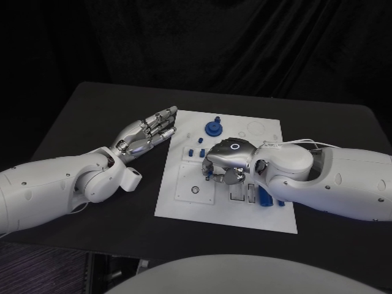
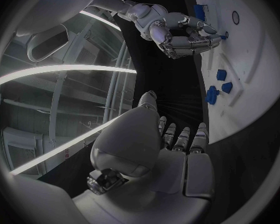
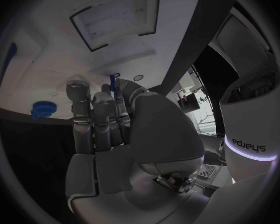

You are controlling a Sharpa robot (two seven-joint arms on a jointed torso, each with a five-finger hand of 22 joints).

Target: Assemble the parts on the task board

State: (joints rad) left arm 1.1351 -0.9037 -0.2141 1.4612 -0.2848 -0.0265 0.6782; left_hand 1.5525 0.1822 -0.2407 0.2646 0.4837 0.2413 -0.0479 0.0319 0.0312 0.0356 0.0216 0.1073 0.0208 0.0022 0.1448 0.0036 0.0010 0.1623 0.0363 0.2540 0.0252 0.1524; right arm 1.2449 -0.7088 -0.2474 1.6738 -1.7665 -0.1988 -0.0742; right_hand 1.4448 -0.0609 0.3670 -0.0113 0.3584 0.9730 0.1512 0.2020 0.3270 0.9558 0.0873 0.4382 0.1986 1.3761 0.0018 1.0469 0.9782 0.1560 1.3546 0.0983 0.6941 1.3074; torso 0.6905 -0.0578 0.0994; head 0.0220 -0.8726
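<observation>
The white task board (image 1: 249, 215) lies in the middle of the black table. My right hand (image 1: 229, 160) hovers over its centre with fingers curled down, pinching a small blue peg (image 3: 112, 81) well above the board surface; the left wrist view shows that peg (image 2: 224, 36) between the fingertips of the right hand (image 2: 177, 32). A blue gear-like part (image 1: 214, 127) stands near the board's far edge. Small blue parts (image 1: 196, 152) sit by the board's left side. My left hand (image 1: 147, 135) lies beside the board's left edge, fingers stretched out, holding nothing.
A long blue part (image 1: 265, 196) lies on the board under my right forearm, next to dark slots (image 1: 240, 193). A rectangular recess (image 3: 115, 17) is sunk into the board. Bare black table surrounds the board on all sides.
</observation>
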